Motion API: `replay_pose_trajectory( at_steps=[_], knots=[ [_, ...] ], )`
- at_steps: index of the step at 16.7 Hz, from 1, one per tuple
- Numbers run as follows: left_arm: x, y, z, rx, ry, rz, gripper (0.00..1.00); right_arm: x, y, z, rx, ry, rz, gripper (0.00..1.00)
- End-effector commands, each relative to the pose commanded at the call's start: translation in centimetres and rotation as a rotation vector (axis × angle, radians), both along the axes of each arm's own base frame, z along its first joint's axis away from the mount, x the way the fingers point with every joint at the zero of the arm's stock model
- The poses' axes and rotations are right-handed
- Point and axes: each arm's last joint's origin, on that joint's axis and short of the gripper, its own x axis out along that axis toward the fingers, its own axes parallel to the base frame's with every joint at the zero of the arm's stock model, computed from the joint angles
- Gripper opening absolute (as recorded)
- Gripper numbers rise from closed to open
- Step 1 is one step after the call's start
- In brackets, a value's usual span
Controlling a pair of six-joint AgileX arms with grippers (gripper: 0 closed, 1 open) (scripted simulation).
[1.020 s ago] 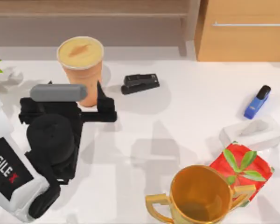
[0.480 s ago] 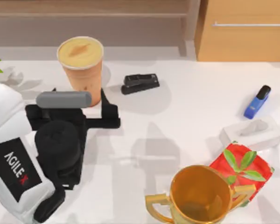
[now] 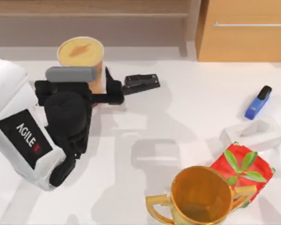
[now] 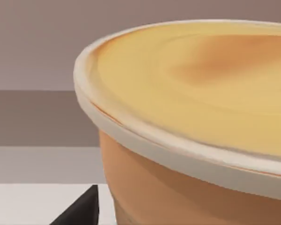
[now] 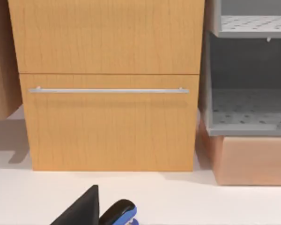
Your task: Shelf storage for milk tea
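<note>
The milk tea [image 3: 80, 52] stands upright at the table's back left, just in front of the long wooden shelf [image 3: 89, 14]. My left gripper [image 3: 90, 78] is open and straddles the cup's lower side. One dark finger [image 3: 110, 86] lies against the cup's right flank, and the other is hidden under the wrist's grey camera. The left wrist view shows the cup [image 4: 192, 126] very close, with a fingertip [image 4: 82, 212] beside its wall. In the right wrist view a dark fingertip [image 5: 82, 208] of the right gripper sits off to one side, and the fingers are apart.
A black stapler [image 3: 140, 83] lies right of the cup. A blue stapler [image 3: 258, 101], a white box [image 3: 257, 133], a red packet [image 3: 243, 171] and a golden trophy cup [image 3: 201, 197] occupy the right half. A wooden cabinet [image 3: 246, 30] stands at the back right.
My left arm has swung toward the back of the table, bringing its gripper up around the milk tea. The cup has stayed where it was.
</note>
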Motion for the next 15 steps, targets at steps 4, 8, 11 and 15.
replay_pose_trajectory(
  at_steps=[4, 8, 11, 15],
  knots=[
    [1.68, -0.01, -0.25, 0.000, 0.000, 0.000, 1.00, 0.00, 0.00, 0.00, 0.000, 0.000, 0.000, 1.00],
    [1.68, -0.01, -0.25, 0.000, 0.000, 0.000, 0.92, 0.00, 0.00, 0.00, 0.000, 0.000, 0.000, 1.00],
    [1.68, -0.01, -0.25, 0.000, 0.000, 0.000, 0.70, 0.00, 0.00, 0.00, 0.000, 0.000, 0.000, 1.00],
    [1.68, -0.01, -0.25, 0.000, 0.000, 0.000, 0.40, 0.00, 0.00, 0.00, 0.000, 0.000, 0.000, 1.00]
  ],
)
